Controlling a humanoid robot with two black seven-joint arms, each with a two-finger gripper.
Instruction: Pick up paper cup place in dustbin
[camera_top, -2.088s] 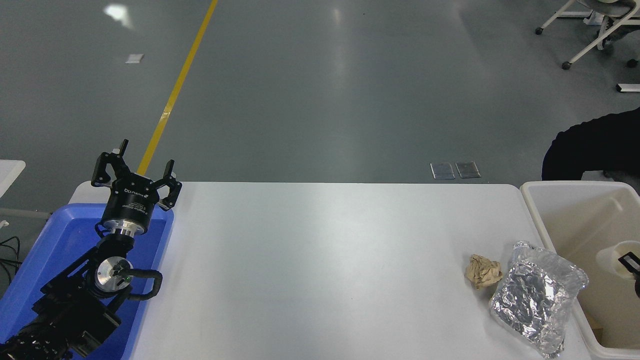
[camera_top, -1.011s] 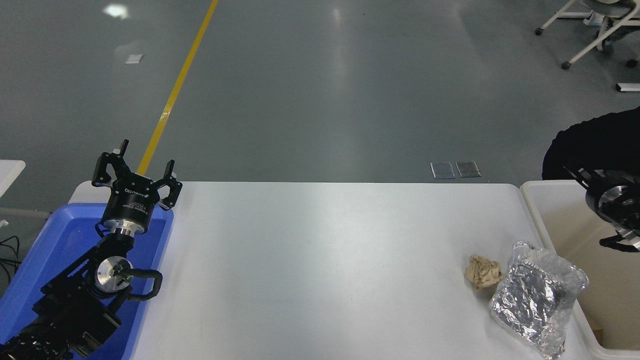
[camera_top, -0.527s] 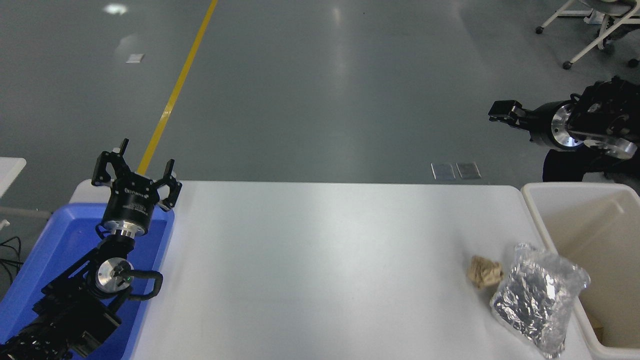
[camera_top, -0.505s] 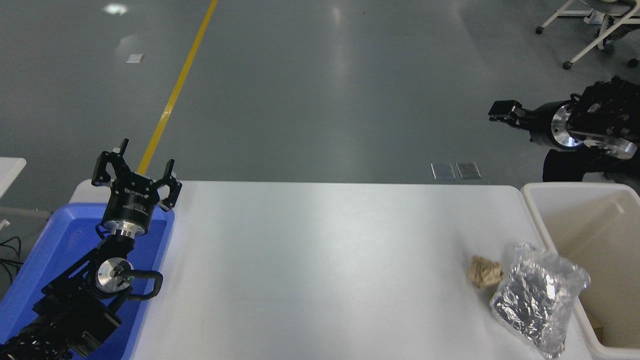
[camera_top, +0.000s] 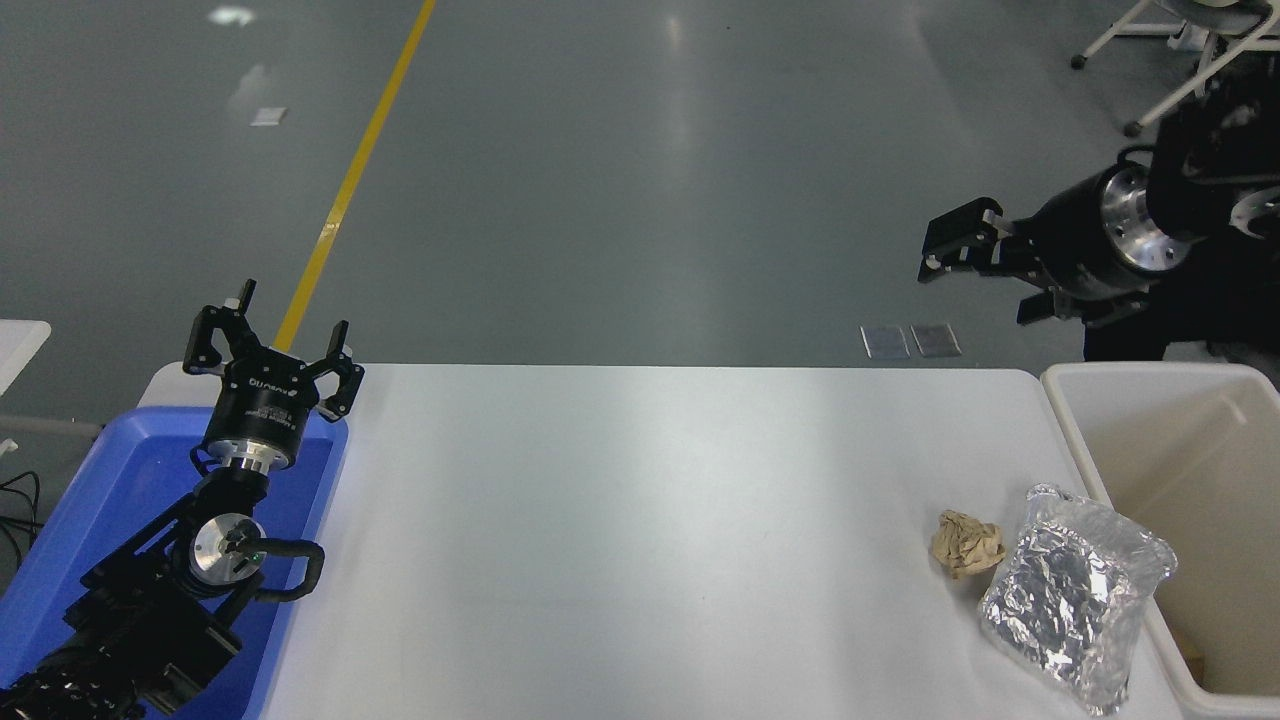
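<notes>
Right hand (camera_top: 975, 265) is up in the air at about 2 o'clock, beyond the worktop's (camera_top: 640, 520) far edge and pointing left; fingers spread, holding nothing. Left hand (camera_top: 270, 355) parked at 9 o'clock over the blue bin (camera_top: 90, 520), fingers spread, empty.

Paper cup: not visible anywhere. Not on the worktop, not in either hand. Visible part of the dustbin (camera_top: 1075, 430) (4 o'clock, cut by the frame edge) shows no cup, but its near and right portions are out of view, so it could be in there.

Crumpled paper ball (camera_top: 965, 543) and foil bag (camera_top: 1075, 590) lie just left of the dustbin, bag touching its rim.

Judgement: drop-off looks done, arm in the retreat step. Next move: bring the arm to rest clear of the dustbin rim.
</notes>
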